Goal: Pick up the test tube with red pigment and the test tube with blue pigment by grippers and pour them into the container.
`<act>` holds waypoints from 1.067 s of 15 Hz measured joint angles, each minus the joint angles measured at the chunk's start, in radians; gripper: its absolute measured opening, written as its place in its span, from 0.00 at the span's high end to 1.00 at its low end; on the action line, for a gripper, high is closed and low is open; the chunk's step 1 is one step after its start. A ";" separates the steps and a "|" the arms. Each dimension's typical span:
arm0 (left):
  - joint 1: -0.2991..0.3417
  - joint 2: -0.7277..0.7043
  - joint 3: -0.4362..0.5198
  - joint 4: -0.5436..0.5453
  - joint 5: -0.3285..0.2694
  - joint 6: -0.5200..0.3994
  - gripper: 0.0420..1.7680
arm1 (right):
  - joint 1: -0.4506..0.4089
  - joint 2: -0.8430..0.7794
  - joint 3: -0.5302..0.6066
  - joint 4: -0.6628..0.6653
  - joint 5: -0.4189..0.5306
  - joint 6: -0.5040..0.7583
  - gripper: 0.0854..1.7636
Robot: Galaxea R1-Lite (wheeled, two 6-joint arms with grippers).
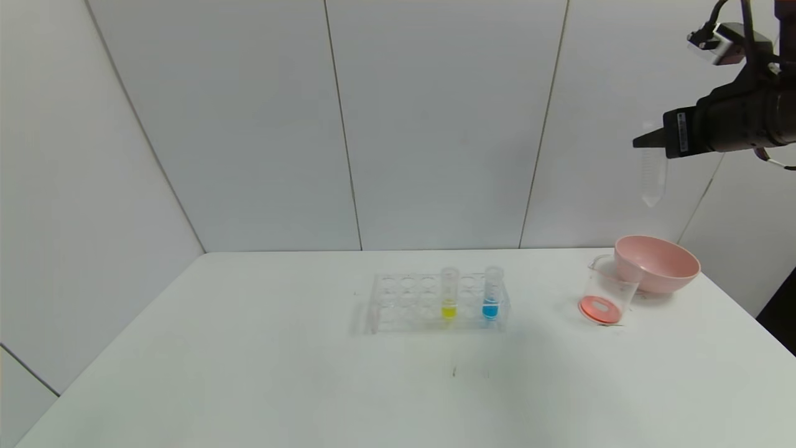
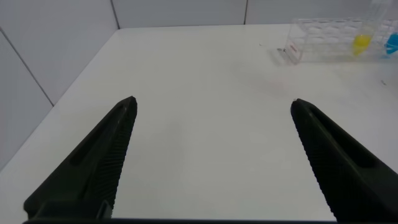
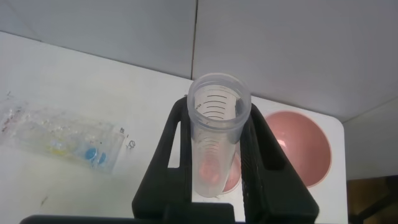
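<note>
My right gripper (image 1: 647, 140) is high at the upper right, shut on a clear test tube (image 1: 653, 177) that hangs upright and looks empty. In the right wrist view the tube (image 3: 214, 143) stands between the black fingers (image 3: 171, 155). Far below it stands the container (image 1: 606, 292), a clear beaker with red liquid at its bottom. The test tube with blue pigment (image 1: 492, 294) stands in the clear rack (image 1: 404, 302) at mid table. My left gripper (image 2: 212, 102) is open and empty, low over bare table left of the rack.
A tube with yellow liquid (image 1: 449, 294) stands in the rack beside the blue one. A wide pink bowl (image 1: 659, 264) touches the beaker's far side, near the table's right edge. White wall panels stand behind the table.
</note>
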 joint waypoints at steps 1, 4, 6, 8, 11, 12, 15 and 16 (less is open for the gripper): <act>0.000 0.000 0.000 0.000 0.000 0.000 0.00 | -0.007 -0.033 0.061 -0.032 0.008 0.009 0.75; 0.000 0.000 0.000 0.000 0.000 0.000 0.00 | -0.024 -0.150 0.319 -0.222 0.026 0.020 0.75; 0.000 0.000 0.000 0.000 0.000 0.000 0.00 | -0.029 -0.235 0.517 -0.399 0.032 0.025 0.75; 0.000 0.000 0.000 0.000 0.000 0.000 0.00 | -0.045 -0.310 0.684 -0.551 0.033 0.029 0.75; 0.000 0.000 0.000 0.000 0.000 0.000 0.00 | -0.129 -0.381 0.854 -0.699 0.044 0.079 0.75; 0.000 0.000 0.000 0.000 0.000 0.000 0.00 | -0.161 -0.389 0.885 -0.710 0.065 0.095 0.75; 0.000 0.000 0.000 0.000 0.000 0.000 0.00 | -0.242 -0.369 0.921 -0.747 0.125 0.096 0.75; 0.000 0.000 0.000 0.000 0.000 0.000 0.00 | -0.260 -0.347 0.925 -0.779 0.129 0.094 0.75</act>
